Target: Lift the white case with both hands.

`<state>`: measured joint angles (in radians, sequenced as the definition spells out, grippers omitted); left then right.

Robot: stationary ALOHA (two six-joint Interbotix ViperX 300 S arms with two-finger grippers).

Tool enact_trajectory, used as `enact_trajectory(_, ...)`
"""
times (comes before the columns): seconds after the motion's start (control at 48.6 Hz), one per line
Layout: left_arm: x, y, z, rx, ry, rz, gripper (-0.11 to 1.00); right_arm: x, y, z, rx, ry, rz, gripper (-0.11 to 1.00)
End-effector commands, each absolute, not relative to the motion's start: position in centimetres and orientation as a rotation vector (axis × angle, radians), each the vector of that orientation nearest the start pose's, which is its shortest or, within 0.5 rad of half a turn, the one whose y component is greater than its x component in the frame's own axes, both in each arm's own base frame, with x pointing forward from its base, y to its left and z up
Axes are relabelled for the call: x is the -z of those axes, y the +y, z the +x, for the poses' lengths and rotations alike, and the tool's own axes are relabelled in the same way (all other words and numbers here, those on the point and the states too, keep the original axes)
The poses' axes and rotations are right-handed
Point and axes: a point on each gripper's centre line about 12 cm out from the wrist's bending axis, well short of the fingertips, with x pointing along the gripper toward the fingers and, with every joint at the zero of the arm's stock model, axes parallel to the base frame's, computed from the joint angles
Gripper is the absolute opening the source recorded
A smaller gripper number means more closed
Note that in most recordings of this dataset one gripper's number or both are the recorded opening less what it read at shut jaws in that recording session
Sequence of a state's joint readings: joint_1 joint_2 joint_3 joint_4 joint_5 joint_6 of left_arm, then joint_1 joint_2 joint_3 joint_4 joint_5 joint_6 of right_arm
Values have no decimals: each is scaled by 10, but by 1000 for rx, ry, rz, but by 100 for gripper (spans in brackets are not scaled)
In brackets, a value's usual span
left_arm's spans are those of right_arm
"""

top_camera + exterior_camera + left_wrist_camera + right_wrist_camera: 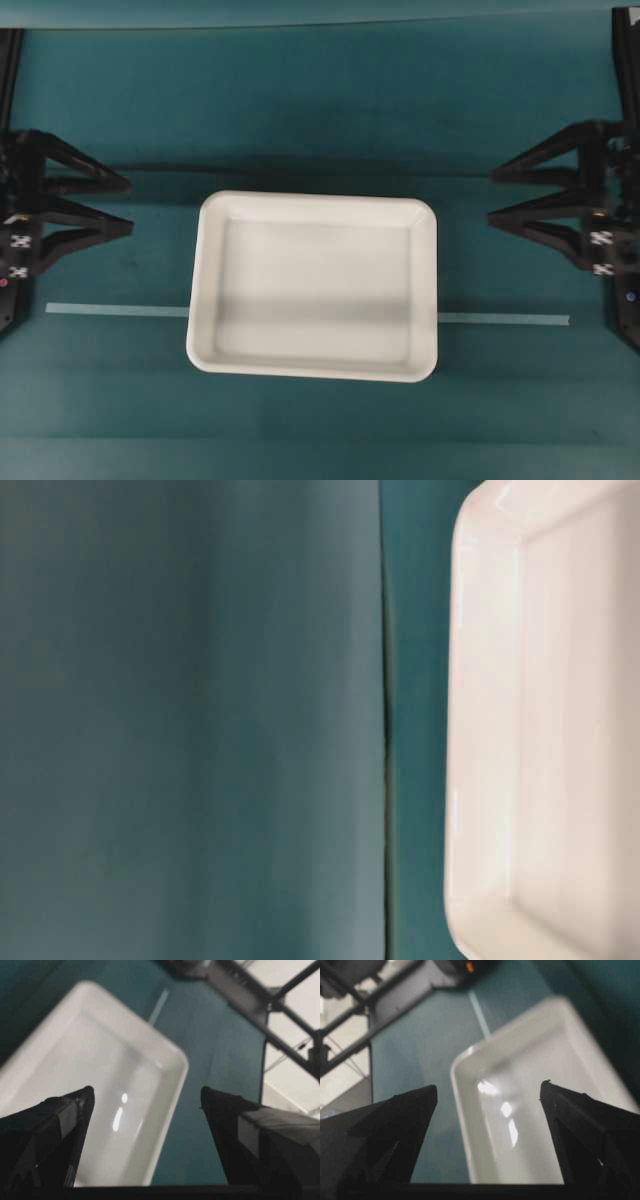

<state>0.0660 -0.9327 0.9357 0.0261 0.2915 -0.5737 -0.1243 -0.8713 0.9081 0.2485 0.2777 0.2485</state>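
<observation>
White plastic, the white case (315, 285) sits flat in the middle of the green table (300, 100), across a thin tape strip (110, 309). Left gripper (128, 207) and right gripper (492, 196) wait well apart, jaws wide, holding nothing. If one side grabs badly, it could tip

Overhead, table-level, two wrist views

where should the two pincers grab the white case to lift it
Take the white case by its raised rim on the two short sides, left pincer coming in from the left, right pincer from the right. The case is far wider than either open pincer, lies flat, and its thin rim is the only narrow part; opposite grips should keep it level.
</observation>
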Motion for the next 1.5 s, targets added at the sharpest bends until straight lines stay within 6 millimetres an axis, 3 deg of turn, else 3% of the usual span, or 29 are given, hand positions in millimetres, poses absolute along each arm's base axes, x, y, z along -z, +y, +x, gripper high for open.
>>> enact_trajectory(0.0,-334,14,205,-133,222,-501,92,-332,-19,218,112,232,445,89)
enact_trajectory(0.226,-351,13,190,-99,156,-326,92,-346,-17,204,81,176,251,89)
enact_trajectory(0.453,-356,13,186,-92,139,-253,92,-340,-16,201,75,196,215,89)
enact_trajectory(1.481,-334,13,187,-93,191,-213,92,-313,-15,189,79,230,227,89)
